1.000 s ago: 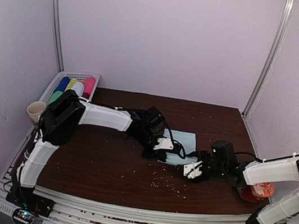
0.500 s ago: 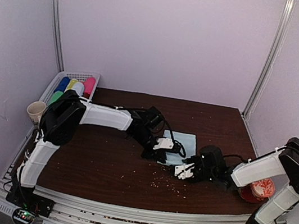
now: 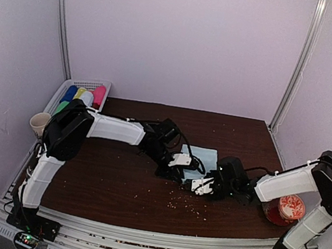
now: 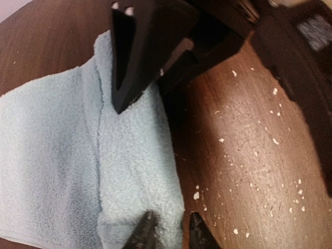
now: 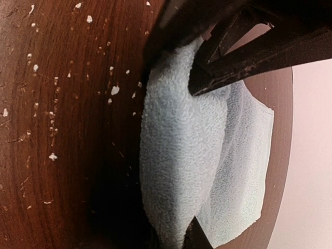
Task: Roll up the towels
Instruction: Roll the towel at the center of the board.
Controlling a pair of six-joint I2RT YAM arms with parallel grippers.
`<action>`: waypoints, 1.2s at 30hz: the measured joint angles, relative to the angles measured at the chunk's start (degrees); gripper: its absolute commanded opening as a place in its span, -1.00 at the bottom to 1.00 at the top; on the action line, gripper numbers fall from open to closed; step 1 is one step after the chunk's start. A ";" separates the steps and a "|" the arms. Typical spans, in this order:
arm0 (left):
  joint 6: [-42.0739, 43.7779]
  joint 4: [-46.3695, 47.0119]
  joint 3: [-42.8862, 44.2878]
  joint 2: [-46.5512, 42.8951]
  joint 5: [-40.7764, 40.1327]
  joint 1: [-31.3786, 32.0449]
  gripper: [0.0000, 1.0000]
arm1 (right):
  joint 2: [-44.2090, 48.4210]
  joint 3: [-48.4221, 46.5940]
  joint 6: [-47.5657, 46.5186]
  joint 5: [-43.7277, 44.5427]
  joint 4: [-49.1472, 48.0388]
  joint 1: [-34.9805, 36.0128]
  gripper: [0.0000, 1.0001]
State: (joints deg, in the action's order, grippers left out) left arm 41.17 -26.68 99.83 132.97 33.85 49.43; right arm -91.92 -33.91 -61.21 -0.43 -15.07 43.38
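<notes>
**Both grippers at the towel's folded edge**

Towel (image 3: 208, 158) lies mid-tabletop (image 3: 112, 185), pale blue, its near edge turned over into a thick fold. Right gripper (image 5: 171, 238) is clamped on one end of that fold. Left gripper (image 4: 170, 231) straddles the other end, tips narrowly apart — gripping or not, cannot tell. The two grippers crowd close together. Pale crumbs (image 3: 186, 205) lie scattered just beside the fold. Far-left corner: a basket (image 3: 90, 82) of coloured rolls (image 3: 82, 95), a paper cup (image 3: 39, 122) near it. A red round dish (image 3: 285, 210) sits by the right forearm.
</notes>
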 measured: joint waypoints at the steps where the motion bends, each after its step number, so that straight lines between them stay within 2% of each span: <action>1: -0.04 0.13 -0.74 -0.52 -0.13 0.00 -0.26 | -0.09 -0.57 0.15 -0.37 0.94 0.00 -1.00; 5: -0.87 2.34 -6.10 -4.31 -1.36 0.00 0.10 | -0.42 -3.08 1.44 -2.62 5.38 -0.46 -1.00; 7: -1.29 4.61 -10.32 -7.50 -2.51 -0.04 0.16 | -0.57 -4.90 2.21 -4.33 8.09 -0.96 -1.00; 14: -3.17 17.18 -24.61 -18.97 -7.63 -0.37 0.17 | -1.81 -10.86 4.79 -11.28 17.70 -4.42 -1.00; 21: -2.01 33.75 -38.40 -25.79 -13.99 0.68 0.12 | -8.57 -22.05 7.63 -20.06 30.49 -8.13 -1.00; 30: 2.95 42.58 -40.09 -24.26 -23.19 6.03 0.07 | -17.94 -36.52 7.58 -33.59 49.20 -14.10 -1.00; 36: 5.75 46.77 -39.95 -21.59 -27.47 7.21 0.06 | -22.10 -41.66 6.16 -40.70 58.93 -16.81 -1.00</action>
State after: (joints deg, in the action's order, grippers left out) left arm 46.92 20.10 59.88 111.37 6.37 56.64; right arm -114.02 -75.57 -55.05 -41.12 43.86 26.57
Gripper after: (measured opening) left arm 0.535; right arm 0.117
